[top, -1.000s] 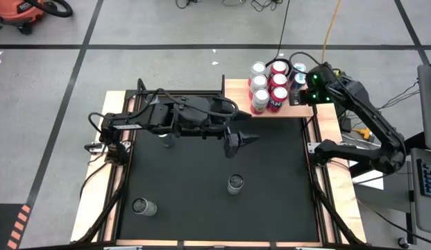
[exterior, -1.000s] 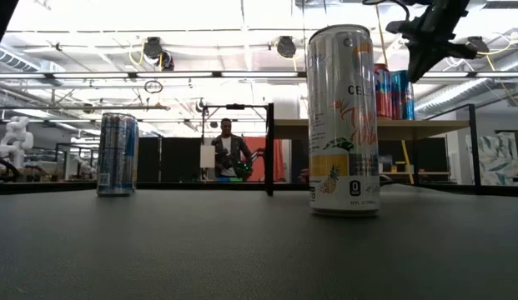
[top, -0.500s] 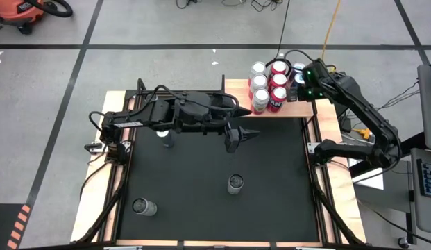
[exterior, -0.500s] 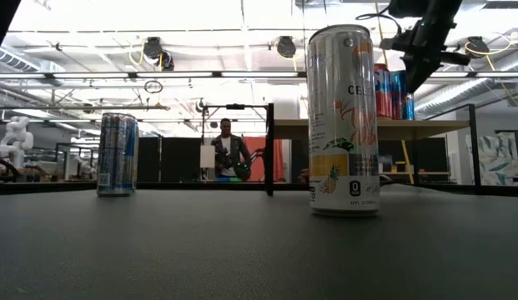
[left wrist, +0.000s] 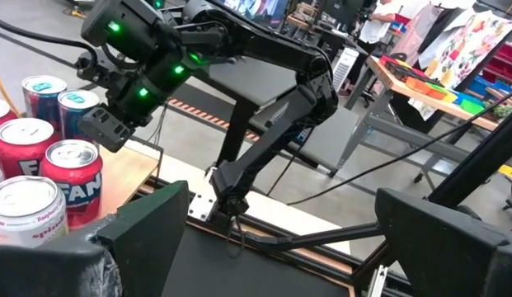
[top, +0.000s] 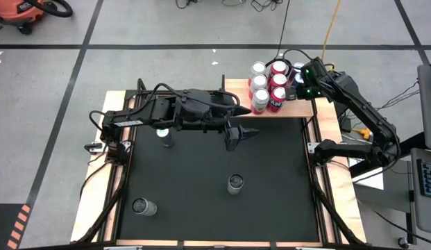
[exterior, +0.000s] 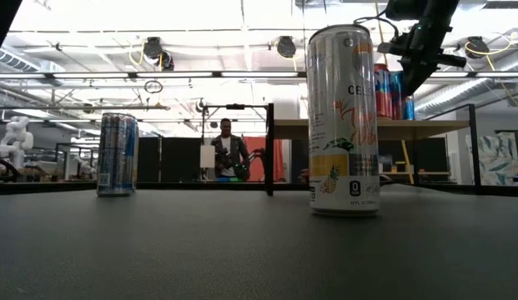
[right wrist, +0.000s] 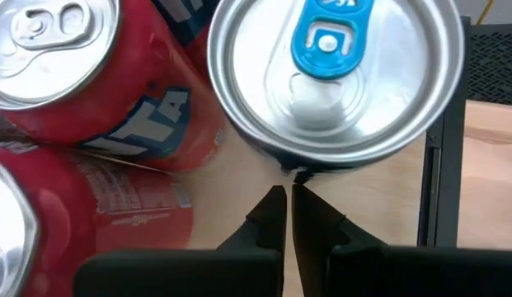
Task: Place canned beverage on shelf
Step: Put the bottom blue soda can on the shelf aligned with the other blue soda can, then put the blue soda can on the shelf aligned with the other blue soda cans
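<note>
Two grippers in view. Right gripper (right wrist: 287,216): fingers pressed together, nothing between them, tips poised over the shelf (top: 236,89) just beside a can with a blue tab (right wrist: 334,73); whether the tips touch that can is unclear. Right arm (top: 361,111) reaches from the table's right side up and over the shelf's right end, green lights showing at the wrist.

Left gripper (top: 240,135): fingers spread wide, holding nothing, hovering above the black mat (top: 201,194) near the shelf's front edge. Left arm (top: 166,114) lies stretched across the far part of the table, from left toward centre.

Shelf: light-wood board at the table's far right corner, carrying a cluster of upright cans (top: 269,87), mostly red, some silver, a couple with blue tabs at the right end.

On the mat: one tall white can with a pineapple print (exterior: 343,121) standing upright near centre; one blue-and-silver can (exterior: 118,155) upright in the back-left part, well apart.

A person (exterior: 228,152) stands in the room beyond.
</note>
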You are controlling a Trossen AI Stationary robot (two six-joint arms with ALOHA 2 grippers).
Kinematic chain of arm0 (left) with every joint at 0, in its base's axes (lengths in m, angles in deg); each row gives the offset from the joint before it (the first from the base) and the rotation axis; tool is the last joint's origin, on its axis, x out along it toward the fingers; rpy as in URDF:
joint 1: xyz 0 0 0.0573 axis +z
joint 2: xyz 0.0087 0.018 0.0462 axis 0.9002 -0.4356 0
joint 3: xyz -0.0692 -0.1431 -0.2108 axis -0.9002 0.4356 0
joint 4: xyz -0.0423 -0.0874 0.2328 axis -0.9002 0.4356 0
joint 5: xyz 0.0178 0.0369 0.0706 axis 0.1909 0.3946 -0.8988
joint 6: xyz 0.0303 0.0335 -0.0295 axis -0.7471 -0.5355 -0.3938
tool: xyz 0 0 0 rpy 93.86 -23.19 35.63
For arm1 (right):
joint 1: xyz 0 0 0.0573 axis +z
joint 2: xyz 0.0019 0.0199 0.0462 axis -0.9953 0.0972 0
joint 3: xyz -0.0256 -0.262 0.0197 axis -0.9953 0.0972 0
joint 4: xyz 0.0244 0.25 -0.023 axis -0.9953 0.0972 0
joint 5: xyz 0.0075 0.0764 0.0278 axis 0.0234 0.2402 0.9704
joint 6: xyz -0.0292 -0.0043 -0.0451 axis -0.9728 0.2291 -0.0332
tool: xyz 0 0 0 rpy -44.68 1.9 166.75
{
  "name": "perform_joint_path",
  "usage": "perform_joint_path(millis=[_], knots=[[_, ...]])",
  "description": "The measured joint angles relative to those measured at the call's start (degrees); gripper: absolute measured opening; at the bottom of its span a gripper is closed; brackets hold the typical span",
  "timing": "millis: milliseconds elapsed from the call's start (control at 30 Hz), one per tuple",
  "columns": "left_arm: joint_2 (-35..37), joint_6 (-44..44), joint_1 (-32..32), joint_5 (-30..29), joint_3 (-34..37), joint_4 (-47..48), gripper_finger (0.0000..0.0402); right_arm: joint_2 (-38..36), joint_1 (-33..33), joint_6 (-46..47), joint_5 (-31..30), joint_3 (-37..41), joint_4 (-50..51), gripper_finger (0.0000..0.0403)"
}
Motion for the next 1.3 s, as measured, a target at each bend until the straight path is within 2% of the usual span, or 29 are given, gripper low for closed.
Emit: perform_joint_path(millis=[333, 567, 867, 1000, 1167, 1300], knots=[[0.0, 0.0, 0.0, 0.0, 0.0, 0.0, 0.0391, -0.6, 0.0, 0.1, 0.1, 0.0, -0.3, 0.0], [0.0, 2.6, 0.2, 0.0, 0.0, 1.6, 0.0391, -5.0, 0.2, 1.0, 3.9, -2.4, 3.0, 0.0], [3.4, 4.5, 3.7, -0.7, 0.0, 14.0, 0.0391, -13.0, 2.4, 3.6, 10.3, -11.6, 5.9, 0.0], [6.1, 4.5, 5.9, -1.0, -0.1, 19.6, 0.0391, -16.4, 3.0, 3.3, 10.7, -13.8, 5.5, 0.0], [8.4, 6.3, 8.9, -1.1, 0.0, 32.4, 0.0391, -19.7, 3.2, 5.8, 11.0, -13.9, 6.0, 0.0], [8.9, 8.7, 11.0, -1.0, -0.1, 43.4, 0.0391, -21.4, 3.2, 7.7, 15.0, -13.9, 6.5, 0.0]])
